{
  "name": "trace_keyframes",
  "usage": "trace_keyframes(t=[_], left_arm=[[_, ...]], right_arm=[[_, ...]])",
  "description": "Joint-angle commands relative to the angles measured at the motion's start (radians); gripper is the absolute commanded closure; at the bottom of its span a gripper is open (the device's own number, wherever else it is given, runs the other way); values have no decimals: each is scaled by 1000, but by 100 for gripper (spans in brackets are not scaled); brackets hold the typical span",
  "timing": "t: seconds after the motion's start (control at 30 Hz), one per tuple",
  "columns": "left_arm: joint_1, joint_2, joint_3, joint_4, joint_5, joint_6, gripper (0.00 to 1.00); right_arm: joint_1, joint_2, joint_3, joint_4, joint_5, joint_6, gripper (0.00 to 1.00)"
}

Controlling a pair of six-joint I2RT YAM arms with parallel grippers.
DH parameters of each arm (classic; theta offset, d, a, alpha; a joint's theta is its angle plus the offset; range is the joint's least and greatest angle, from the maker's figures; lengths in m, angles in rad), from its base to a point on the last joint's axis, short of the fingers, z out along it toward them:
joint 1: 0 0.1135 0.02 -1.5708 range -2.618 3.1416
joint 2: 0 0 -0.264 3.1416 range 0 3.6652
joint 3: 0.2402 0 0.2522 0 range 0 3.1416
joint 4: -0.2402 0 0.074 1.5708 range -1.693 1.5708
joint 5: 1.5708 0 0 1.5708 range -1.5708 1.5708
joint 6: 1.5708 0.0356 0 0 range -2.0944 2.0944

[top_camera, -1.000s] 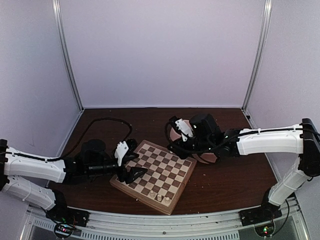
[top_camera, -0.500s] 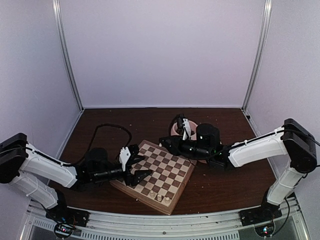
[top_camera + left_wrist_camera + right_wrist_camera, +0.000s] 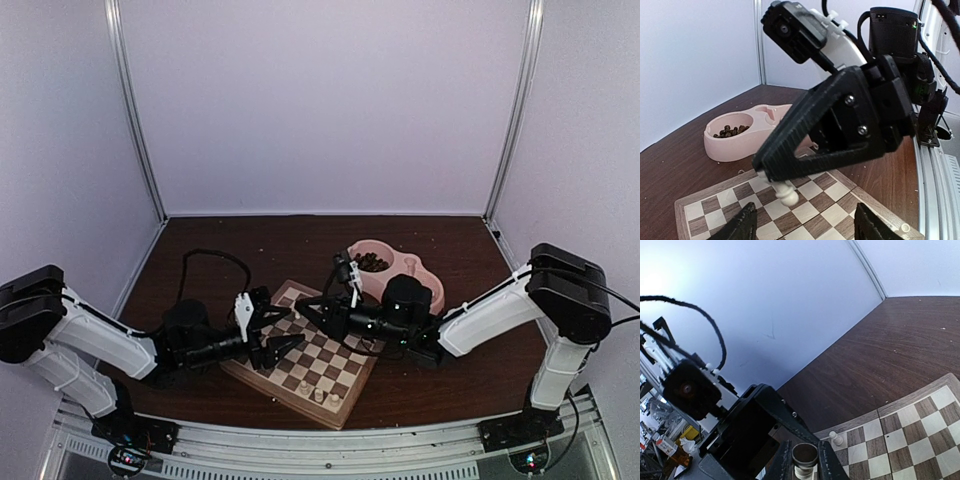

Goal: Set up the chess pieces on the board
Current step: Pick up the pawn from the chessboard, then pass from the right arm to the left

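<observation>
The dark brown counter (image 3: 470, 370) carries the board (image 3: 340, 365), set askew near the front, a pink bowl (image 3: 395, 262) just behind its far right edge (dark bits in one compartment), and a looping black cable (image 3: 215, 253) at left.

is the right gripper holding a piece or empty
Holding: right gripper shut on a cream piece poking from its tip over the board.

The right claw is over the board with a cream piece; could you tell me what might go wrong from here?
1. The right claw holds the cream piece at its very tips, tilted; it may slip or topple on the board.
2. The open left claw hovers close beside it; they could collide.
3. A pawn standing near the board's edge could be knocked.
</observation>
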Motion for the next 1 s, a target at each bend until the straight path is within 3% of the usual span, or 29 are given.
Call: trace_keyframes(t=[0.0, 0.17, 0.4, 0.97], left_arm=[[8, -42, -10, 63, 51, -57, 34], [94, -91, -6, 43, 240, -202, 38], [105, -136, 61, -134, 440, -183, 40], [106, -108, 46, -45, 432, -222, 52]], right_arm=[[22, -32, 8, 38, -39, -105, 96], [23, -79, -11, -2, -46, -191, 96], [22, -135, -23, -45, -70, -232, 96], [29, -130, -20, 5, -150, -205, 96]])
